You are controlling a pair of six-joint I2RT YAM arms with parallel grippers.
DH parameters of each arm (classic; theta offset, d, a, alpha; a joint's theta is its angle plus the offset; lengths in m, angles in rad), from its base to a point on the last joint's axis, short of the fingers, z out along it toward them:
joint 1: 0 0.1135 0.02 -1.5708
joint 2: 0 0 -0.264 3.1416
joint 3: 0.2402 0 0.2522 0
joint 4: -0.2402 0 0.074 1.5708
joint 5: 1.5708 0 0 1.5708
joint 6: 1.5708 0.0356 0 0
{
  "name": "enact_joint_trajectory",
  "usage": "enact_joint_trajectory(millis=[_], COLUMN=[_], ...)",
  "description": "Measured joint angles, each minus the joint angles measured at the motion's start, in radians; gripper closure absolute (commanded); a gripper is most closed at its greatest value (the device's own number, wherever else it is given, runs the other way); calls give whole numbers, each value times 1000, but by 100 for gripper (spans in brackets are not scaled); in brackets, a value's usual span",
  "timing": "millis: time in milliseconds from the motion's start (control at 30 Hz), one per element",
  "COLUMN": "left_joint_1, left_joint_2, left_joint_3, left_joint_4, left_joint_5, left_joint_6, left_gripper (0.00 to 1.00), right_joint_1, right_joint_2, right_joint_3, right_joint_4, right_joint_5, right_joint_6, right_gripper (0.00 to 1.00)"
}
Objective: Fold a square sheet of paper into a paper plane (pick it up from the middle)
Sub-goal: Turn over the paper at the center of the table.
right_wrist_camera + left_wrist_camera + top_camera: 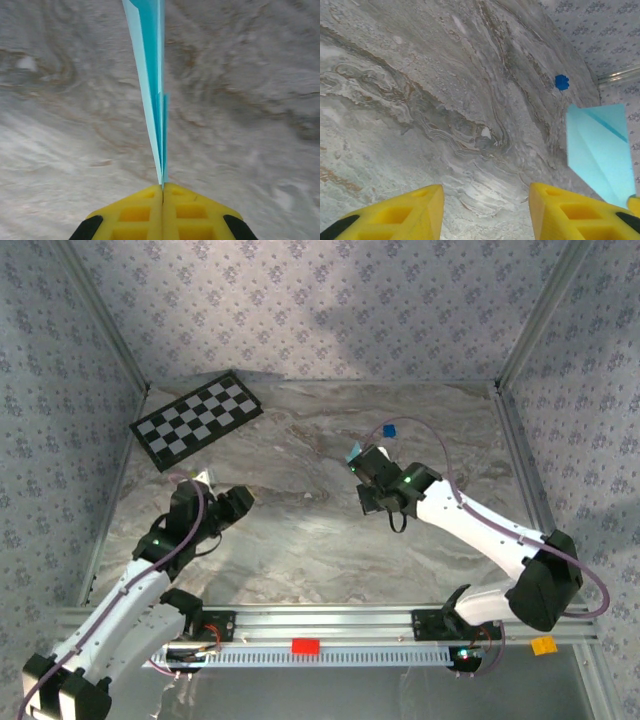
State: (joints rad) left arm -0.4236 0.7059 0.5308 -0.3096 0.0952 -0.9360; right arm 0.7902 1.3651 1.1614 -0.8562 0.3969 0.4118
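At the far left the checkerboard lay flat in the back corner of the marble table. Nearer, the left gripper hung over bare tabletop, its yellow fingers parted to a middling gap with nothing between them.

Right of centre, the right gripper was pinched tight on the paper plane. The fingertips met on the stacked layers at one end of the fold; the sky-blue paper ran away from them edge-on, and in the left wrist view it stood upright, apparently lifted off the table, with diagonal creases showing. The tiny dark-blue cube sat on the marble near that gripper, apart from the paper.

The plane was probably almost weightless. It likely was thin and floppy across its single-layer flaps and stiffer along the creased spine; it would dent or pick up stray creases easily under a hard squeeze, and the smooth layers could fan apart or slide. The safest hold seemed to be on the thick folded spine, about midway along, with the pads flat across all layers; a flap or the point would likely bend.
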Motion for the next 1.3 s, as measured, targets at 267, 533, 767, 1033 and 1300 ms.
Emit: enact_joint_trajectory(millis=[267,533,767,1033,1300], left_joint_1=[26,41,49,82,85], left_joint_2=[-25,-25,-35,-57,-55], left_joint_3=[-10,-10,-10,-10,-10], left_joint_4=[-32,-62,-97,-118,-112], left_joint_5=[-7,-7,-7,-10,11], left_joint_6=[1,1,0,0,-5], left_gripper=[47,47,46,46,48], right_joint_1=[80,163,249,278,39], right_joint_2=[83,225,366,420,107], right_joint_3=[67,76,109,128,-146], right_joint_4=[-125,-154,-135,-13,327], right_joint_5=[252,299,215,-26,-413], right_joint_6=[-18,-21,-19,-11,80], right_gripper=[100,99,93,51,68])
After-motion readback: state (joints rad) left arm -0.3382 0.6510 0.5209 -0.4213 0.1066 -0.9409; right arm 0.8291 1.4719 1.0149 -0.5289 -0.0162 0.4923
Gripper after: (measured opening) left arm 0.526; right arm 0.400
